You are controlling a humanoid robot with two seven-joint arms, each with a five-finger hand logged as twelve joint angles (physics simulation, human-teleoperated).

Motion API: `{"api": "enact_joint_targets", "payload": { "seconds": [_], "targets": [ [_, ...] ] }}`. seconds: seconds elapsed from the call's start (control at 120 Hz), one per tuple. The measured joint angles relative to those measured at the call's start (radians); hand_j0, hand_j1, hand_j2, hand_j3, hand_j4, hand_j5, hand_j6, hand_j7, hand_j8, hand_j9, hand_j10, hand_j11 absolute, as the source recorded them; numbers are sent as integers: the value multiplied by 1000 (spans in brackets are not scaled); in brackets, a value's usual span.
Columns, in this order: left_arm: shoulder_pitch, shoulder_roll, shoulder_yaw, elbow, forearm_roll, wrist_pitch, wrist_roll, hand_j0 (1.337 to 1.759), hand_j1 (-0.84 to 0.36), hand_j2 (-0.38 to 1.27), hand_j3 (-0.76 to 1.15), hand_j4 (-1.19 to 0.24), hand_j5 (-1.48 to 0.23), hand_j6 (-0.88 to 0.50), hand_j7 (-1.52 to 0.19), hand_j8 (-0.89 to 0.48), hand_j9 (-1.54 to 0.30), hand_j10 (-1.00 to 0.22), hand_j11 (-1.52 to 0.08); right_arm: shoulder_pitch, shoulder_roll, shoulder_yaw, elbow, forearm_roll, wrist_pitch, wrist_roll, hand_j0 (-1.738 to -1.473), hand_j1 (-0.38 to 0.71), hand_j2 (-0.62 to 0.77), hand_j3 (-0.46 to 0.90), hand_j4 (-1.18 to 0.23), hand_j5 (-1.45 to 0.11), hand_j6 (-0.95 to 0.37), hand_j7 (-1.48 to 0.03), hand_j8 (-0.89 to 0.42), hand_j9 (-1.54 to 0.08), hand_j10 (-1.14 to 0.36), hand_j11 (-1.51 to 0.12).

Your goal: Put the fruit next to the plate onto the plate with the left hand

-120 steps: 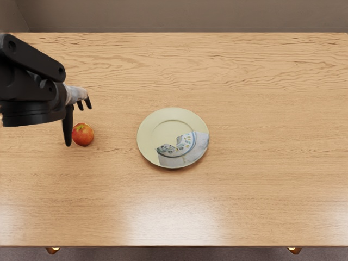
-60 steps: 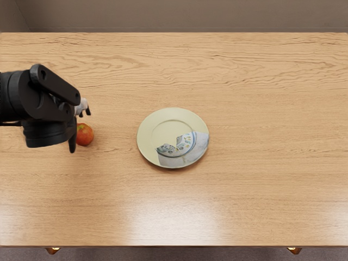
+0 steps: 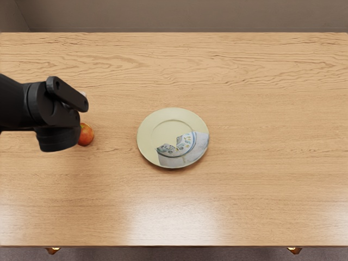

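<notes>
The fingers of the left hand are hidden behind the robot's own dark wrist block, so I cannot tell if they are apart, together, or closed on something. This block is the end of the left arm [image 3: 46, 114], which comes in from the left edge and reaches to the apple [image 3: 87, 134]. It covers the left part of the fruit, and only the red and orange right side shows. I cannot tell whether the hand touches the apple. The apple lies on the worktop [image 3: 244, 81], to the left of the plate [image 3: 157, 122] and apart from it, with bare wood between them. The plate is round and pale, sits flat near the middle of the worktop, and has a blue and white patch on its lower right part.
</notes>
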Motion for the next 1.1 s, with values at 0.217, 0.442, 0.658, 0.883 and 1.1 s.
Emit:
{"api": "enact_joint_targets", "payload": {
  "seconds": [0.217,0.442,0.658,0.883,1.1],
  "targets": [
    [13,0,-25,7,0,1,0,1658,58,49,0,-243,-315,-243,-315,-243,-315,-243,-315,0,0,0,0,0,0,0,-1658,-305,-7,0,-37,-48,-37,-47,-37,-48,-37,-48],
    [63,0,-35,19,-1,7,0,1658,44,51,0,-254,-330,-254,-330,-254,-330,-254,-330,0,0,0,0,0,0,0,-1658,-305,-7,0,-37,-48,-37,-48,-37,-48,-37,-48],
    [91,0,-29,32,-2,28,1,1658,-54,68,0,-337,-437,-337,-437,-337,-437,-337,-437,0,0,0,0,0,0,0,-1658,-305,-7,0,-37,-48,-37,-48,-37,-48,-37,-48],
    [107,0,-27,35,-2,52,0,1658,-114,78,0,-386,-502,-386,-502,-386,-502,-386,-502,0,0,0,0,0,0,0,-1658,-305,-7,0,-37,-48,-37,-47,-37,-48,-37,-48],
    [120,0,-28,34,-2,55,0,1658,-167,86,0,-430,-559,-430,-559,-430,-559,-430,-559,0,0,0,0,0,0,0,-1658,-305,-7,0,-37,-48,-37,-47,-37,-47,-37,-47]
  ]
}}
